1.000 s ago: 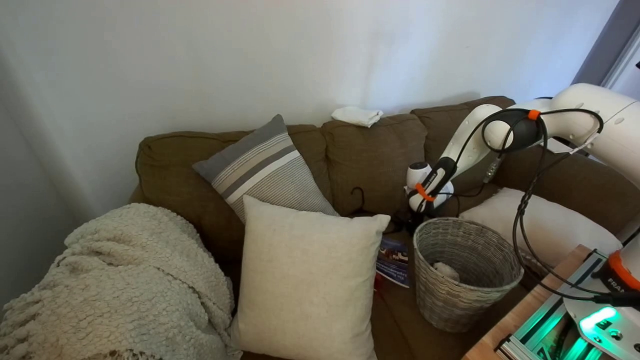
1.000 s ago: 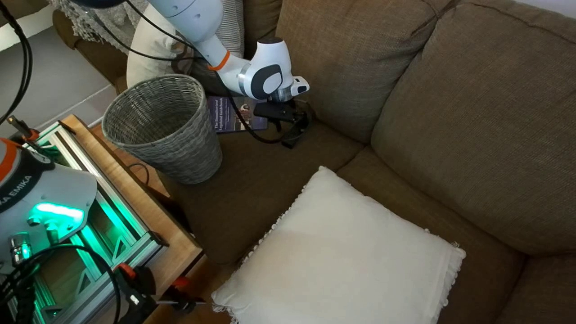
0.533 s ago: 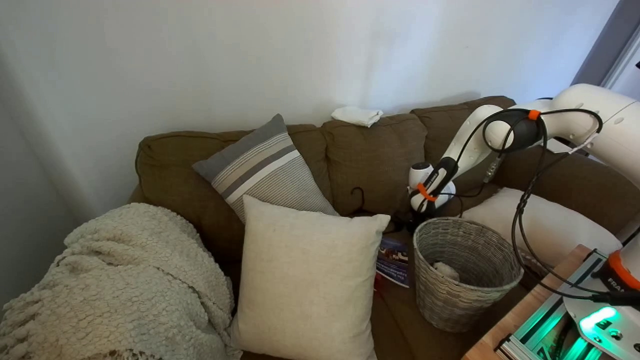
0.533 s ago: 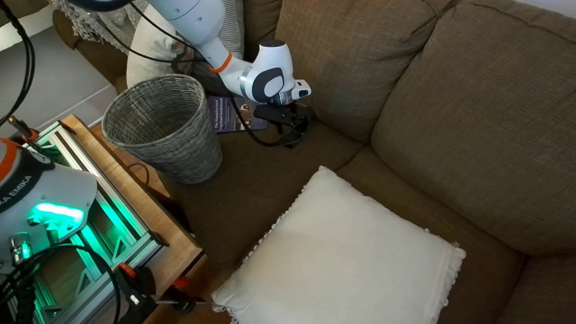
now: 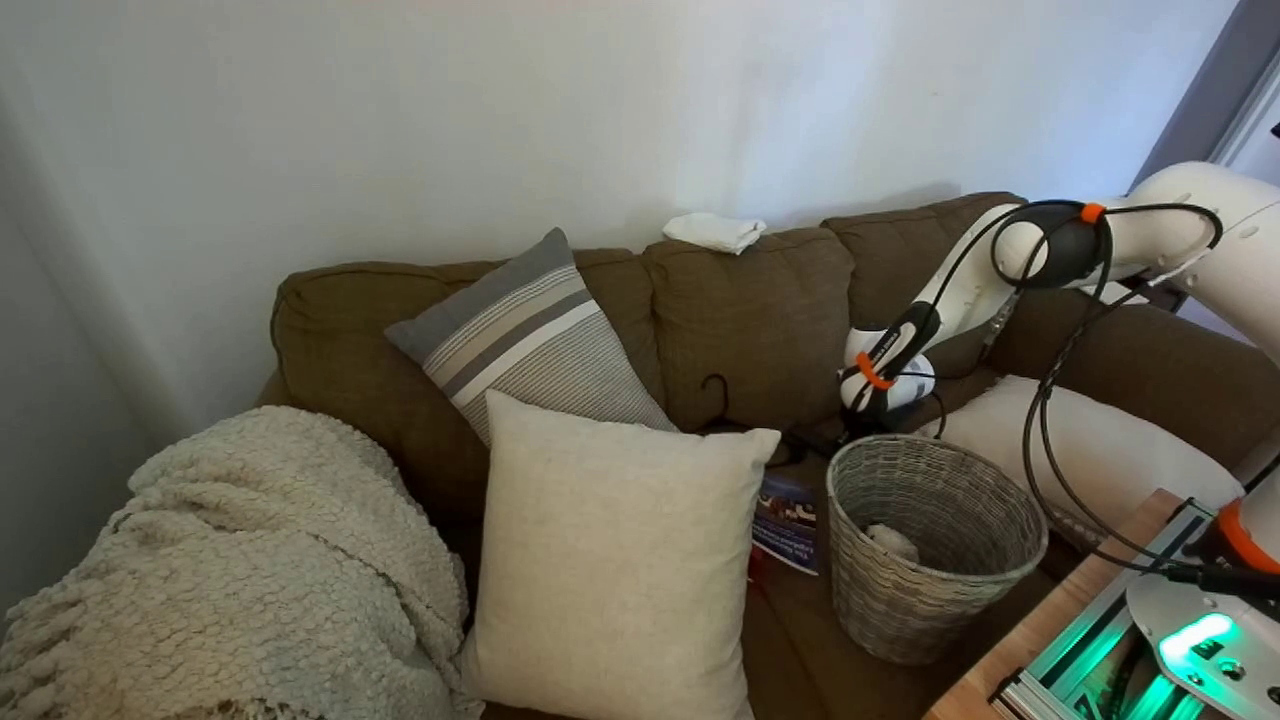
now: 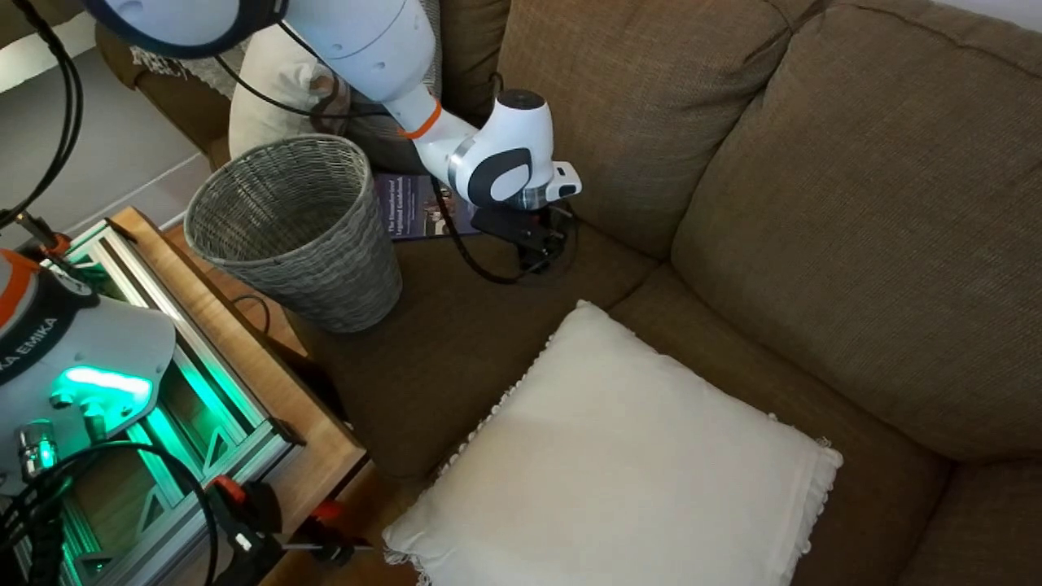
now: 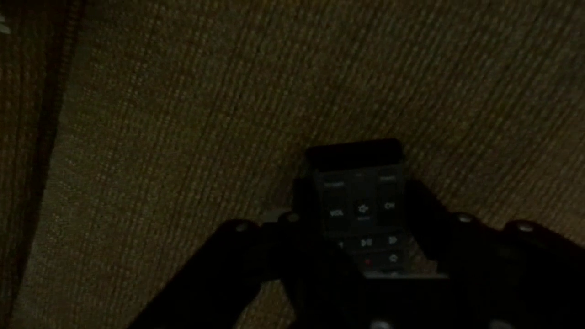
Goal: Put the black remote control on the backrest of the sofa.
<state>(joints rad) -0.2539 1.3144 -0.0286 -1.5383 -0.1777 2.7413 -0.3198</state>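
The black remote control (image 7: 361, 208) appears dimly in the wrist view, buttons toward the camera. I hold it clamped in my tool (image 7: 358, 196), one finger along each long side. It is low over the brown seat (image 6: 456, 350), in front of the backrest of the sofa (image 5: 755, 330); whether it touches the fabric I cannot tell. In both exterior views the tool is too dark to make out the remote.

Container: a wicker basket (image 5: 930, 622), between my table (image 6: 224, 325) and the tool. In an exterior view a pale, soft-looking lump (image 5: 892, 543) shows inside; I cannot identify it. There the basket's rim stands in front of the tool's lower end, and my arm (image 5: 965, 285) slants down beyond it.

Surroundings: a purple-covered magazine (image 6: 411, 210) lies on the seat just beside the basket, partly hidden in an exterior view by a cream pillow (image 5: 620, 560). This leans in front of a striped grey pillow (image 5: 545, 340), itself against the backrest. A black hook (image 5: 725, 396) rises near them. On top of the backrest rests a folded white cloth (image 5: 713, 232). A fringed white pillow (image 6: 619, 464) lies on the seat, well apart from the magazine. A fleecy throw (image 5: 260, 570) is heaped at one end of the sofa.
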